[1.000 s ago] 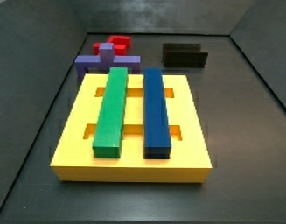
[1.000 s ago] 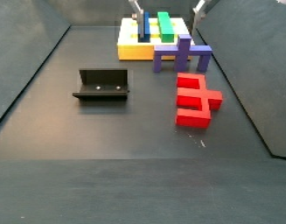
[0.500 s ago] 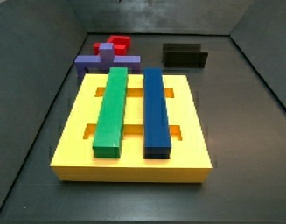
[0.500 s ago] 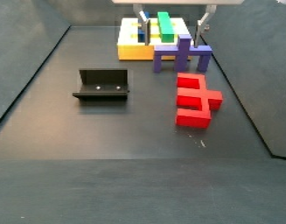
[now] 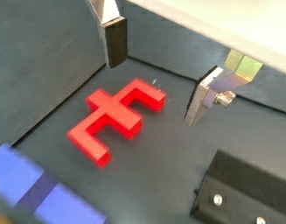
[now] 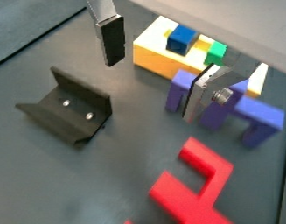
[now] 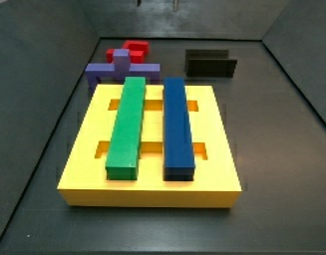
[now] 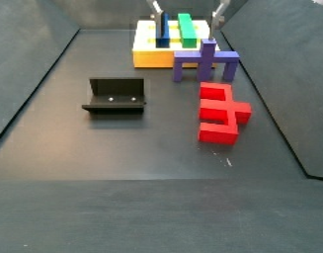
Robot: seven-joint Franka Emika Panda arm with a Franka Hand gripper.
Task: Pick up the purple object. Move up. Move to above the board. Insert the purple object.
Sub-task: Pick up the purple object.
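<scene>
The purple object (image 7: 122,69) stands on the floor just behind the board (image 7: 86,149), next to a red block (image 7: 135,48). It has a wide crossbar, short end legs and a central stem (image 8: 207,61). My gripper (image 8: 188,10) hangs open high above the floor between the red block and the black fixture, with nothing between its fingers. In a wrist view one finger (image 6: 205,94) overlaps the purple object (image 6: 256,112) and the other finger (image 6: 110,39) is over bare floor. A green bar and a blue bar lie in the yellow board's slots.
The black fixture (image 8: 115,96) stands on the floor away from the board. The red block (image 8: 220,111) lies close beside the purple object, on the side away from the board. Dark walls enclose the floor on both sides.
Half a second ago the gripper showed lower in a side view, with its white body in the frame; now only the fingertips show at the top edge. No piece has moved.
</scene>
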